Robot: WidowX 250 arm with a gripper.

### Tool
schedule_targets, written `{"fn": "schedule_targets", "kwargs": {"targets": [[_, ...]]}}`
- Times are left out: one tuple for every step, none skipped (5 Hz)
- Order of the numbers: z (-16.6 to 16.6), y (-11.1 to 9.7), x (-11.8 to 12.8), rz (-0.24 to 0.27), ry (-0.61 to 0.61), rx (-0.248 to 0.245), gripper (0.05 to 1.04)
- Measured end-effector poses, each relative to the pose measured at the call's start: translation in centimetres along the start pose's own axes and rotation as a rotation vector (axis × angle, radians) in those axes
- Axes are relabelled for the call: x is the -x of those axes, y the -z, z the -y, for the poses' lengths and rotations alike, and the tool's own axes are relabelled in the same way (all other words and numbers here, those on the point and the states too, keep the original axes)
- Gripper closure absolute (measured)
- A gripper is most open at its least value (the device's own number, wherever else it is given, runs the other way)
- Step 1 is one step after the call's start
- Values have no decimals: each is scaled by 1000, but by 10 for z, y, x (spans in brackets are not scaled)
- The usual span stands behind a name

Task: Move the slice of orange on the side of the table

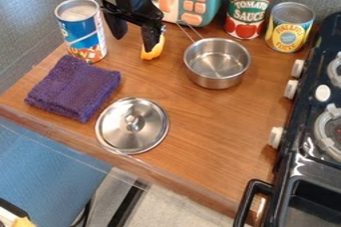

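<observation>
Camera view: my tool (134, 44) hangs with fingers parted; one overlaps the orange slice (153, 50), which lies far on the tabletop (200, 116), left of the pot (217, 63). I judge gripping, carrying and placing it at the side all remain.

Reads "TOMATO SAUCE" in white capitals on the red-and-green-labelled can (249, 7). Reads "PINEAPPLE SLICES" on the yellow-labelled can (289, 27) just beside it. Bears lettering too unclear to make out on the blue-and-white-labelled can (81, 31).
</observation>
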State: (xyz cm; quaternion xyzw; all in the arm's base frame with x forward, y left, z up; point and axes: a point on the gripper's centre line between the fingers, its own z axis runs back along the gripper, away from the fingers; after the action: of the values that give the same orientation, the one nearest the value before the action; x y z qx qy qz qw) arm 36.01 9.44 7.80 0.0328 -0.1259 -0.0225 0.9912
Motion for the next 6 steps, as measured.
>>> {"fn": "schedule_targets", "kwargs": {"targets": [[1,19,-9,-45,-70,32,83],[7,28,-22,-59,-76,17,83],[9,31,-33,-56,-87,0,83],[6,36,-46,-49,-104,-23,83],[8,45,-50,-66,-98,-56,100],[8,54,-45,-97,-101,-63,188]]}}
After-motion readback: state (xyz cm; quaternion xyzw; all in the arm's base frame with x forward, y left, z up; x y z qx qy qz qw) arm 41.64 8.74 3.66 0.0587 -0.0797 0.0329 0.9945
